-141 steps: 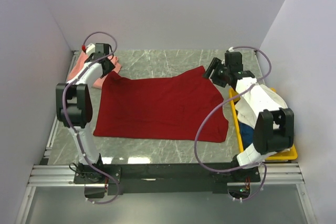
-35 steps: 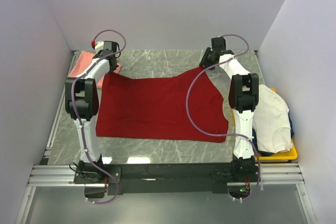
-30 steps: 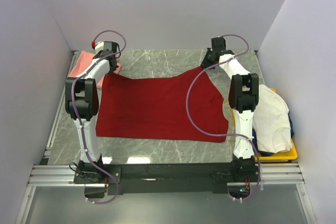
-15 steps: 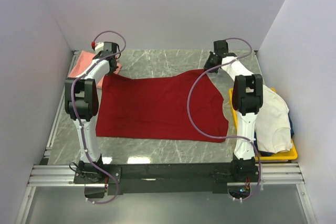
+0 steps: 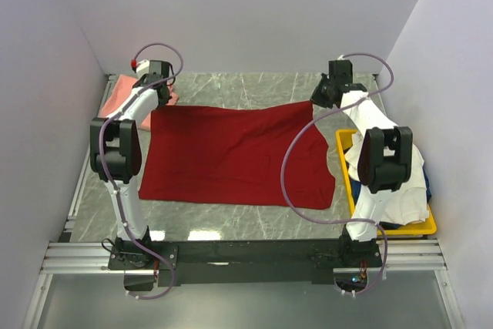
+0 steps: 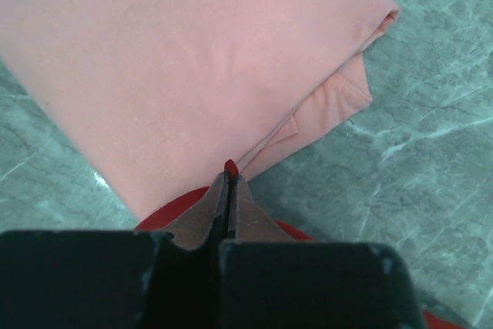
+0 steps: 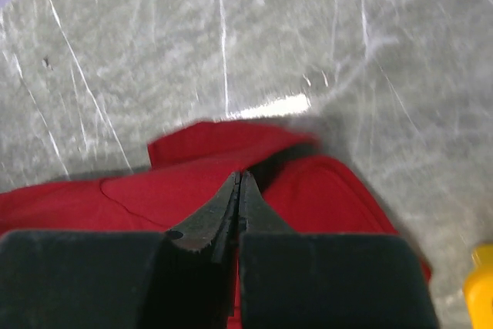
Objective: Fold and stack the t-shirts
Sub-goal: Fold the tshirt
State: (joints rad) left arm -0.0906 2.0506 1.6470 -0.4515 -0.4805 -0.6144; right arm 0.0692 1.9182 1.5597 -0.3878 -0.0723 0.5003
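Nearest, the cream white cloth t-shirt (image 5: 400,182) is heaped on the flat yellow plastic tray (image 5: 420,227). The deep red cloth t-shirt (image 5: 231,152) is spread on the marbled table (image 5: 246,86), its far corners pinched in the closed left gripper (image 6: 227,190) and right gripper (image 7: 237,190). Both corners are best raised level and carried together, so the fold is kept square. Beyond, the folded salmon pink t-shirt (image 6: 177,59) is seen. No writing is legible.

Arm links (image 5: 141,102): white shells – black joint blocks (image 5: 115,148).
Cables (image 5: 286,167): purple, loose loops.
Bases (image 5: 142,256): black.
Left gripper (image 6: 227,179), right gripper (image 7: 237,184): black housings – slim tapered fingers.
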